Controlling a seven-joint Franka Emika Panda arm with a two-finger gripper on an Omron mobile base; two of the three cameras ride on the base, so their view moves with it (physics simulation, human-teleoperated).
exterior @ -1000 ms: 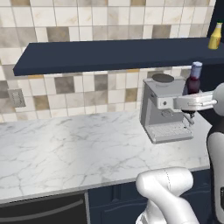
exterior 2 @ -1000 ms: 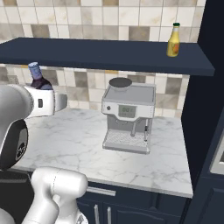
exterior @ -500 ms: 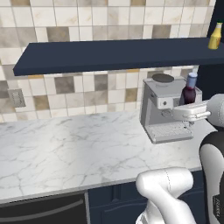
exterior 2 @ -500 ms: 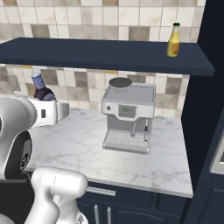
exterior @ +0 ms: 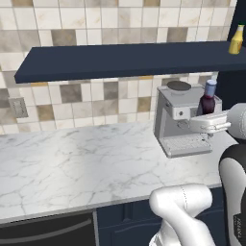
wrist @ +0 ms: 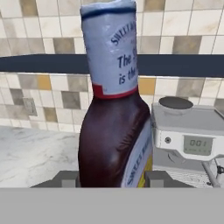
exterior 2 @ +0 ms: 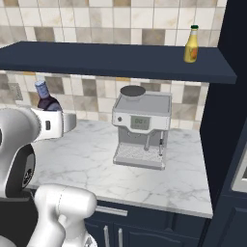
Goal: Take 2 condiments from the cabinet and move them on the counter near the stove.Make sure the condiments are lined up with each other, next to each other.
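Carrying the maroon bottle (wrist: 114,118) clear of the shelf, you have the fingers (wrist: 113,179) clamped on its lower body, 1 on each side at the bottom of the hand view. In the left base view the bottle (exterior: 207,98) sits at the right of the frame, upright above the white hand and in front of the coffee machine (exterior: 181,118). In the right base view it stands at the left edge (exterior 2: 46,99), above the tabletop (exterior 2: 91,159) and below the dark navy shelf (exterior 2: 111,60).

Your main risk, as I judge it, is slip or tilt: the grip is low on a tall bottle, so a quick swing toward the stove side could tip it in the fingers. Another risk is clipping the coffee machine, which stands near the bottle, if you sweep sideways without enough clearance. Set it down too far from the stove and bottle 2 will have no room to line up beside it.

Look at the bottle itself: dark maroon glassy body, a pale blue-grey upper part with a printed label, a red band under it, wider at the shoulder than at the neck. The yellow bottle (exterior 2: 192,44) with its green cap stands on the shelf, upper right of the right base view, yet to be fetched.
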